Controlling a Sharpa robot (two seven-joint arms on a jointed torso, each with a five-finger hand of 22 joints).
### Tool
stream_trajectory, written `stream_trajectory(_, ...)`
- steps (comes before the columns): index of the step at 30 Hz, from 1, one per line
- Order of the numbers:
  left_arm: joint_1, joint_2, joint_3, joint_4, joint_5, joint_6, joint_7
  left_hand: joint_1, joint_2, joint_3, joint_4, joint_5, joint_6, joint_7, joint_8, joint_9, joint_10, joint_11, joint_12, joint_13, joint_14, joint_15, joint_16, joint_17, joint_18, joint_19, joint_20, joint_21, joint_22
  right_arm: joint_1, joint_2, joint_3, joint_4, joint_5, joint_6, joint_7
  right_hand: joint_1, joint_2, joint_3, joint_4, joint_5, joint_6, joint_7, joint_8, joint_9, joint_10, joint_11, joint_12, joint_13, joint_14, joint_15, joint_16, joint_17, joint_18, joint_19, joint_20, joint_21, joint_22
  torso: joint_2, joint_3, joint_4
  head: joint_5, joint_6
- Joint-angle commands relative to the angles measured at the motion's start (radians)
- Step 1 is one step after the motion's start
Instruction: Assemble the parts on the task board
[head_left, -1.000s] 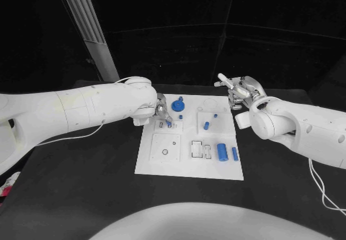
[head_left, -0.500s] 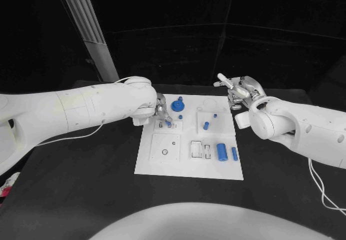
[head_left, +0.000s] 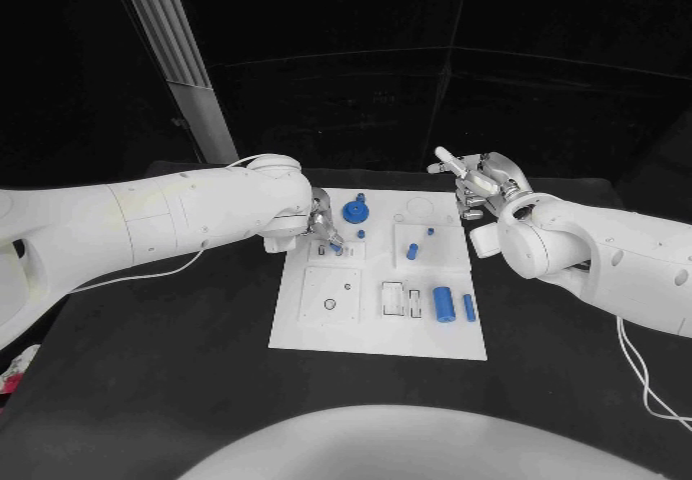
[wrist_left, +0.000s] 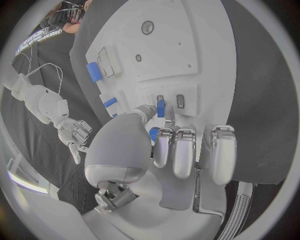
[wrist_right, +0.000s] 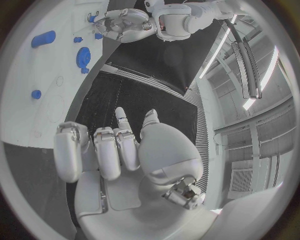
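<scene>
The white task board (head_left: 375, 330) lies mid-table. My left hand (head_left: 320, 222) hovers over its far left part and pinches a small blue part (wrist_left: 160, 107) between thumb and finger, right above two small rectangular slots (wrist_left: 180, 101). On the board sit a blue gear (head_left: 356, 211), a blue peg (head_left: 413, 250), a blue cylinder (head_left: 446, 299) and a thin blue bar (head_left: 469, 308). My right hand (head_left: 483, 185) is raised beyond the board's far right corner, holding nothing, with one finger pointing away. The right wrist view looks across the board (wrist_right: 37, 110) to the gear (wrist_right: 83, 56) and the left hand (wrist_right: 122, 22).
A tilted pale post (head_left: 185, 70) stands at the back left, behind the left arm. A thin white cable (head_left: 144, 272) trails under the left arm and another (head_left: 635, 370) runs along the right side. Dark tabletop (head_left: 173, 380) surrounds the board.
</scene>
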Motion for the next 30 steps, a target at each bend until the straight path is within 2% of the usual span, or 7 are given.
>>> stream_trajectory(1, 0.000, -0.002, 0.000, 0.001, -0.007, 0.018, 0.005, 0.008, 0.000, 0.000, -0.002, 0.001, -0.006, -0.002, 0.004, 0.000, 0.106, -0.003, 0.001, 0.263, 0.106, -0.005, 0.003, 0.263, 0.000, 0.089, -0.004, -0.006, 0.255, 0.001, 0.000, 0.000, 0.000, 0.002, -0.002, 0.008, 0.003, 0.006, -0.007, -0.002, 0.005, -0.002, -0.004, 0.004, -0.001, 0.104, -0.004, 0.000, 0.263, 0.104, -0.004, 0.002, 0.263, 0.012, 0.016, -0.003, -0.004, 0.205, 0.000, 0.0000, 0.0002, 0.000, 0.000)
stream_trajectory(30, 0.000, -0.006, 0.000, 0.006, -0.001, 0.043, 0.021, 0.008, 0.000, -0.002, 0.000, -0.001, -0.006, -0.001, 0.004, 0.001, 0.106, -0.003, 0.001, 0.263, 0.106, -0.005, 0.003, 0.263, 0.000, 0.089, -0.004, -0.005, 0.255, 0.001, -0.001, 0.000, -0.001, 0.002, -0.003, 0.006, 0.004, 0.007, -0.008, -0.002, 0.005, -0.001, -0.004, 0.005, -0.001, 0.104, -0.005, 0.000, 0.263, 0.104, -0.004, 0.002, 0.263, 0.012, 0.016, -0.003, -0.004, 0.205, 0.001, -0.0002, -0.0001, -0.002, 0.000)
